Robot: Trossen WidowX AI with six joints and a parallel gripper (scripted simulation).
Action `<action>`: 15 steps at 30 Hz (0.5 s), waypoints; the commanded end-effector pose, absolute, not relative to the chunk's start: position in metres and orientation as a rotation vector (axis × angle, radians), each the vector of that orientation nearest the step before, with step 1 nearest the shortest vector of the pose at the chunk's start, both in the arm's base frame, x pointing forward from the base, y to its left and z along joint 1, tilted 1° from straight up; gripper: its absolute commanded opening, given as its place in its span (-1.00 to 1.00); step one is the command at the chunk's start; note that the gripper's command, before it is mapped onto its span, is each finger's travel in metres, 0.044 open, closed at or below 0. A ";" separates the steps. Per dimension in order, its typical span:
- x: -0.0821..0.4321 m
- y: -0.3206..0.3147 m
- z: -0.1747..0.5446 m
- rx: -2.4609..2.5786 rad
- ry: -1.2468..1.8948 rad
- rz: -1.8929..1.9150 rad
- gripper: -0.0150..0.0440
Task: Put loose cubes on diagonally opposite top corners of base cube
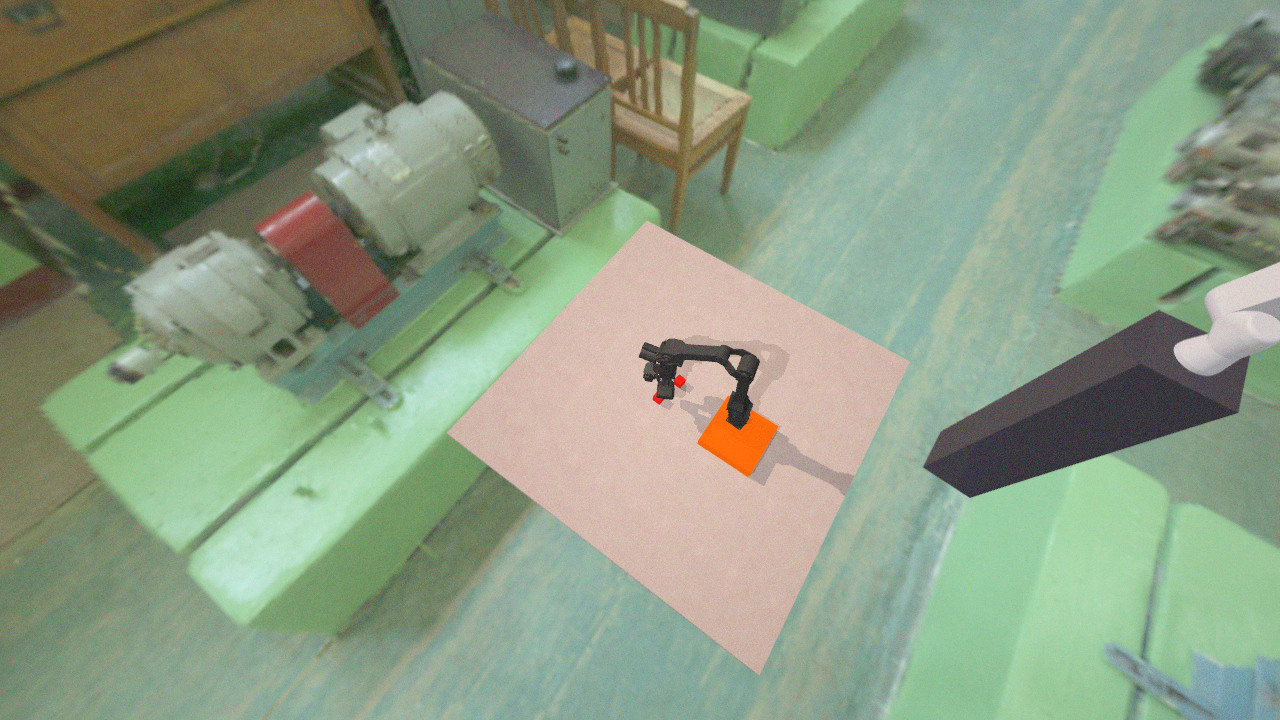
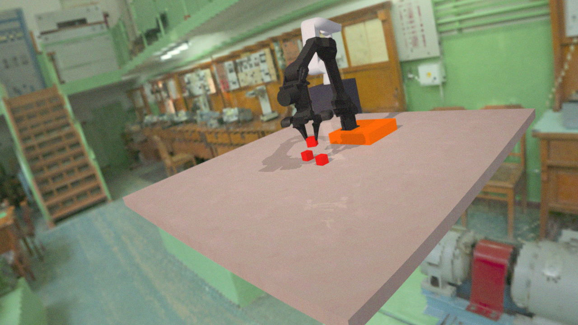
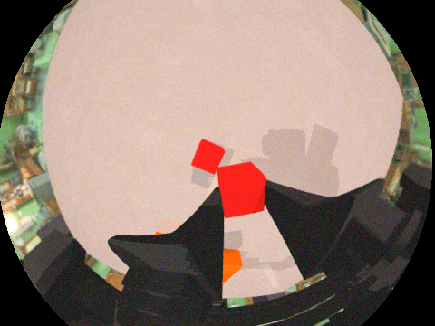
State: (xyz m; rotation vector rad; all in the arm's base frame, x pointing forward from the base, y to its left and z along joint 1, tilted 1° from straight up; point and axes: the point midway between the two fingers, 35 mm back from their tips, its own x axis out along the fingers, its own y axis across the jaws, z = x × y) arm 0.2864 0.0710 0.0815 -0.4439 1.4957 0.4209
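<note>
My gripper (image 2: 312, 138) (image 3: 239, 187) is shut on a red cube (image 2: 311, 142) (image 3: 240, 195), held above the table and roughly level. In the top view the arm hides the held cube. Two like red cubes rest on the table below: one cube (image 1: 679, 381) (image 2: 307, 155) and, a short way off, another cube (image 1: 657, 398) (image 2: 321, 159). The wrist view shows one table cube (image 3: 207, 157) plainly, up and left of the held one, and a sliver of the arm's orange block low between the fingers. All three look alike, so I cannot tell by look which is the fixed base. No cube rests on another.
The arm stands on an orange block (image 1: 736, 440) (image 2: 359, 133) (image 3: 232, 264) on the pinkish table (image 1: 626, 501) (image 2: 258, 226) (image 3: 136, 91). A dark box (image 1: 1074, 420) with a white arm on it stands beyond the table edge.
</note>
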 end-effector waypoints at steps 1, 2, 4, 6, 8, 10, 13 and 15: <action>0.280 0.081 0.077 -0.524 1.484 0.496 -0.14; 0.278 0.084 0.076 -0.542 1.480 0.514 -0.14; 0.276 0.088 0.075 -0.575 1.472 0.546 -0.14; 0.275 0.090 0.074 -0.587 1.469 0.558 -0.14; 0.275 0.090 0.074 -0.587 1.469 0.558 -0.14; 0.275 0.090 0.074 -0.587 1.469 0.558 -0.14; 0.275 0.090 0.074 -0.587 1.469 0.558 -0.14; 0.275 0.090 0.074 -0.587 1.469 0.558 -0.14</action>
